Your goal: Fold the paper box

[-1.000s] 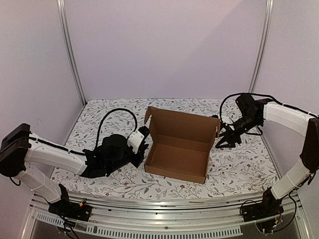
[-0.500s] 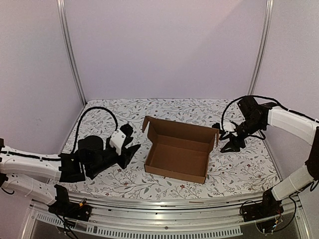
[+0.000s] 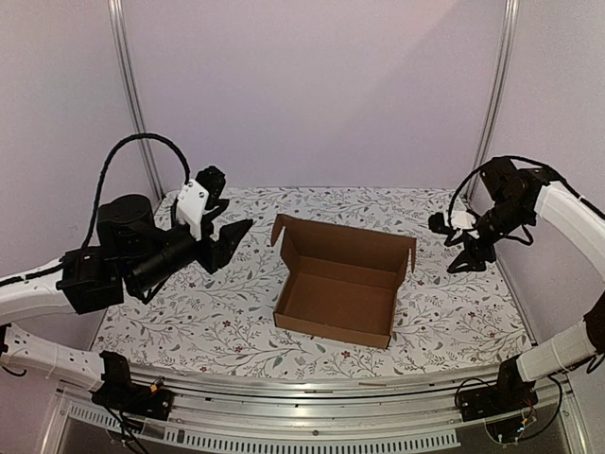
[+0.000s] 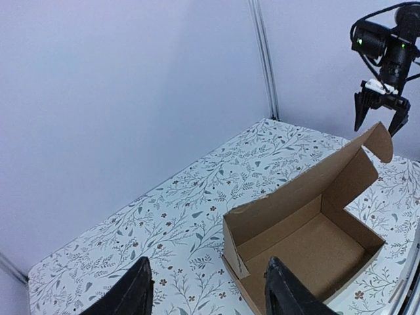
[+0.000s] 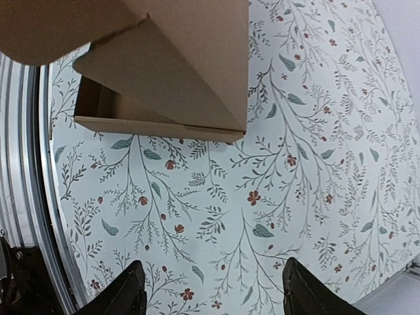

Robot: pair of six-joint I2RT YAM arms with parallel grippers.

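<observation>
Your left and right jaws stand apart, holding nothing, raised either side of the open paper box.

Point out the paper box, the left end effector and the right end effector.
paper box [image 3: 338, 301]: top external view, on its inner floor.
left end effector [image 4: 209, 262]: left wrist view, midway between its spread fingertips.
right end effector [image 5: 211, 266]: right wrist view, midway between its spread fingertips.
</observation>
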